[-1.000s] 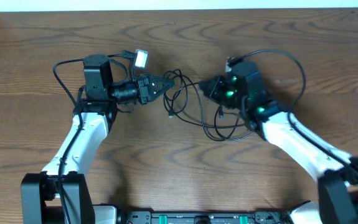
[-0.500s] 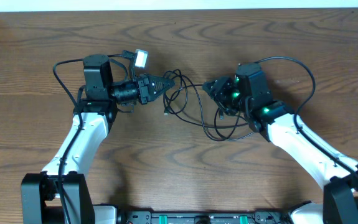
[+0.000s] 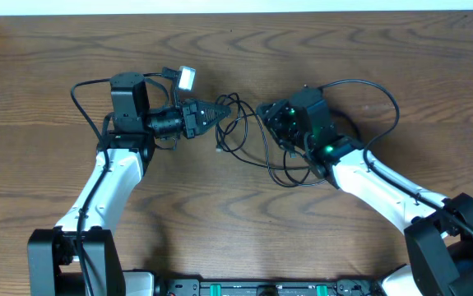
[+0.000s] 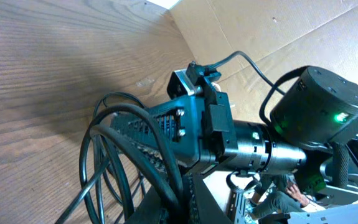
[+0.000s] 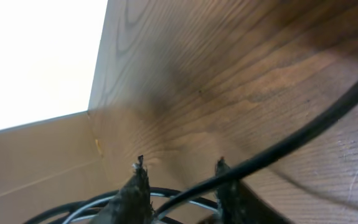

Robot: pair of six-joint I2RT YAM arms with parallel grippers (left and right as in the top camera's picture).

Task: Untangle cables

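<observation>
L gripper (image 3: pixel 222 108), centre-left of the overhead frame, is clenched on the cables (image 3: pixel 248 141): its fingers taper to one point w/ black strands pinched at the tip. In the L wrist view its own fingers (image 4: pixel 157 208) are cut off by the bottom edge, so only dark stubs show, w/ a cable running down between them; the contact itself is hidden there.

R gripper (image 3: pixel 271 115), just right of centre, faces it from nearby, released: in the R wrist view its two fingertips (image 5: pixel 136 186) stand apart at the bottom edge and a black cable (image 5: pixel 303 134) crosses them diagonally, out of focus. Can't tell if that cable touches a pad or passes above.

Between the two tools the cables hang as overlapping black loops above the table (image 3: pixel 47 49), sagging toward lower centre under the R arm. Strands too thin and crossed to count; a small plug end shows below the L gripper's tip. R gripper's body covers the loops' right side.

Further out: thicker arm leads (image 3: pixel 84 86) arc beside each arm, a small white block (image 3: pixel 186 77) sits upper left of the L gripper, and a cardboard wall (image 5: pixel 35 162) is blurred in the R wrist view's lower left
</observation>
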